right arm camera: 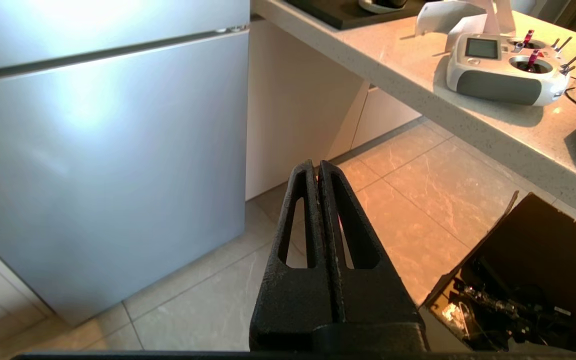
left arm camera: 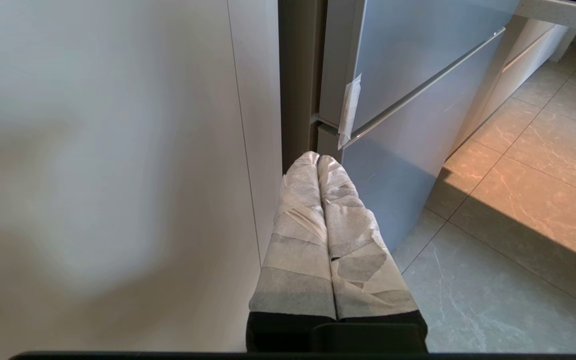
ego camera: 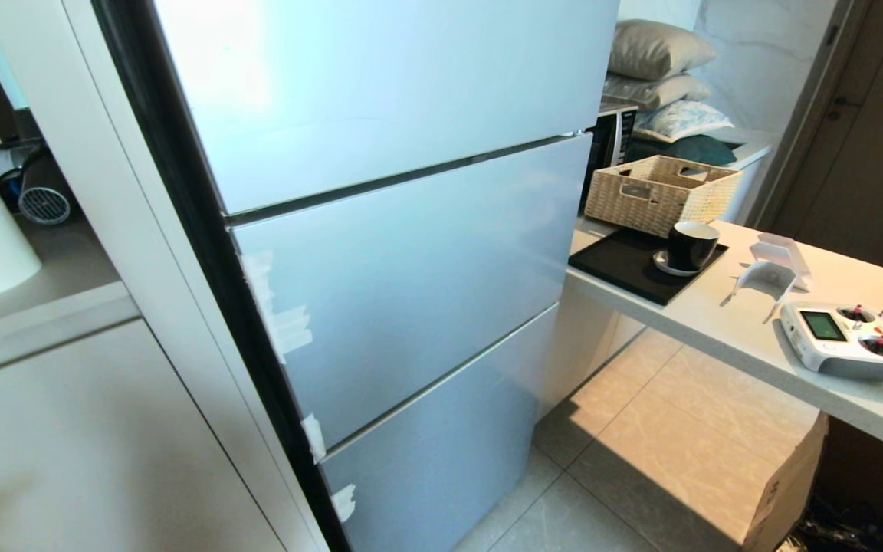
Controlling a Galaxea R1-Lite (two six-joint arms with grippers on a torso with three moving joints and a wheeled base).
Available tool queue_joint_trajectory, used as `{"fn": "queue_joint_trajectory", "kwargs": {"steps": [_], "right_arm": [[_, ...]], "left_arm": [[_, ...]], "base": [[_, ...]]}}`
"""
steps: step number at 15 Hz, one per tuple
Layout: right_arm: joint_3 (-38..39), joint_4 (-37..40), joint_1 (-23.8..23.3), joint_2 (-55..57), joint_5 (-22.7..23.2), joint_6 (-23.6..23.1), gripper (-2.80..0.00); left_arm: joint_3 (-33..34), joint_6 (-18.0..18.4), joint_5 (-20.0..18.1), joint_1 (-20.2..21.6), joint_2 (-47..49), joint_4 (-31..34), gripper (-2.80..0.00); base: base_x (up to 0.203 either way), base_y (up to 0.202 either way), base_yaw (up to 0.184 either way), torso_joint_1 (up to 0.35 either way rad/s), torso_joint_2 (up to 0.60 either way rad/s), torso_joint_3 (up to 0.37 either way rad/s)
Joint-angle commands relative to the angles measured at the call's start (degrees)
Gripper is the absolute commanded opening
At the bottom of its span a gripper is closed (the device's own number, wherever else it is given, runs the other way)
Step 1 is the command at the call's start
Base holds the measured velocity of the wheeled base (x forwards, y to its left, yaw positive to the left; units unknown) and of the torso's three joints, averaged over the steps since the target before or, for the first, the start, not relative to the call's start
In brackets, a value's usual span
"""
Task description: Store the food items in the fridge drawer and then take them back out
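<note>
Fridge [ego camera: 411,253] doors all sit flush, so I read the fridge drawer as tucked inside, out of sight; no food item shows anywhere in my views either, and I cannot tell where it lies. My left gripper [left arm camera: 318,159] hangs low by the fridge's opening-side corner, its tape-wrapped fingers [left arm camera: 298,210] pressed together on nothing, probably just parked out of the way. My right gripper [right arm camera: 316,166] points at the floor tiles [right arm camera: 408,200] off the fridge's other lower corner, black fingers [right arm camera: 298,280] closed flat against each other and empty. A counter [ego camera: 748,330] beside the fridge carries a wicker basket [ego camera: 660,193], a dark cup [ego camera: 690,245] and a white controller [ego camera: 844,341]. Judging by this, both arms rest clear of the doors.
</note>
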Motion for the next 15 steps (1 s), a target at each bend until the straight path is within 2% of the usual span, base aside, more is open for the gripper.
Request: {"fn": "queue_joint_trajectory", "kwargs": {"steps": [1, 9, 13, 15], "right_arm": [[0.0, 0.2, 0.0, -0.4, 0.1, -0.1, -2.80], [0.0, 0.2, 0.0, -0.4, 0.1, -0.5, -2.80], [0.0, 0.0, 0.0, -0.4, -0.8, 4.5, -2.80], [0.0, 0.0, 0.0, -0.4, -0.9, 4.6, -2.80]], "left_arm": [[0.0, 0.0, 0.0, 0.0, 0.1, 0.0, -2.80], [0.0, 0.0, 0.0, 0.0, 0.1, 0.0, -2.80], [0.0, 0.0, 0.0, 0.0, 0.1, 0.0, -2.80], [0.0, 0.0, 0.0, 0.0, 0.1, 0.0, -2.80]], "base": [[0.000, 0.000, 0.000, 0.000, 0.00, 0.000], [0.000, 0.000, 0.000, 0.000, 0.00, 0.000], [0.000, 0.000, 0.000, 0.000, 0.00, 0.000], [0.000, 0.000, 0.000, 0.000, 0.00, 0.000]]}}
